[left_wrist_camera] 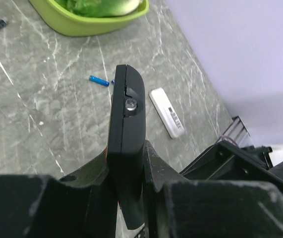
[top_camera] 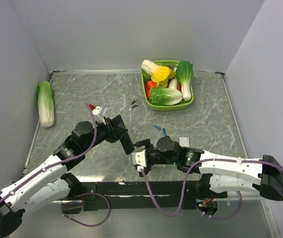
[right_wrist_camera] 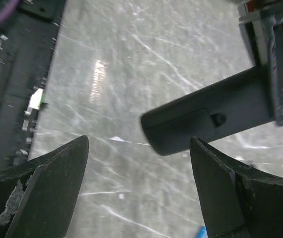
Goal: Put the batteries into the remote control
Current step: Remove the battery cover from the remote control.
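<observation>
My left gripper (left_wrist_camera: 126, 163) is shut on the lower end of the slim black remote control (left_wrist_camera: 126, 119), which it holds edge-on above the table (top_camera: 126, 140). A seam and a small round screw show on the remote's upturned side. My right gripper (right_wrist_camera: 139, 144) is open, and the remote's free end (right_wrist_camera: 205, 121) hangs just past its fingertips without touching them. In the top view the right gripper (top_camera: 137, 151) sits right beside that end. Two blue batteries (top_camera: 157, 126) (top_camera: 165, 132) lie on the table behind the grippers; one battery (left_wrist_camera: 99, 80) shows past the remote.
A white remote (top_camera: 184, 141) lies on the table near the right arm. A green basket (top_camera: 188, 101) of toy vegetables stands at the back. A napa cabbage (top_camera: 45, 103) rests by the left wall. Two tiny dark bits (top_camera: 134, 103) lie mid-table.
</observation>
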You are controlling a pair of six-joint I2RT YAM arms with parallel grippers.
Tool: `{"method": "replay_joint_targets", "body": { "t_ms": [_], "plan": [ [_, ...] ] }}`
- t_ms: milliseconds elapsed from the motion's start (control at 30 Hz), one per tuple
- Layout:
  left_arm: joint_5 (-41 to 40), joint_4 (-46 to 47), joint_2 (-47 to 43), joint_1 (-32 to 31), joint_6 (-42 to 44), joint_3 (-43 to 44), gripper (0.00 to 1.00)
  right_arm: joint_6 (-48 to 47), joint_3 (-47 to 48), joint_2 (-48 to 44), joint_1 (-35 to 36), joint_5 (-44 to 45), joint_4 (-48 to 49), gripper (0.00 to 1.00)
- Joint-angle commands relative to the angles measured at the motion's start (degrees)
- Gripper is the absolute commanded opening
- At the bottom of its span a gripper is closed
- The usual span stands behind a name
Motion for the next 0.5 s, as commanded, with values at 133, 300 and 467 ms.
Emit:
{"method": "replay_joint_targets", "body": {
  "t_ms": [133, 300, 467],
  "plan": [
    [5.29, -5.34, 0.23, 0.3, -0.4, 5.17, 0.01, -9.21, 2.11, -1.08, 3.84, 10.35, 5.19, 0.9],
    [5.73, -5.0, 0.49, 0.3, -1.46, 5.7, 0.01, -9.47, 3.43, -0.29, 4.11, 8.42, 4.49, 0.9],
    [6.44, -3.76, 0.58, 0.3, -3.22, 5.7, 0.01, -9.56, 4.75, 1.2, 4.37, 7.28, 3.43, 0.9]
  ]
}}
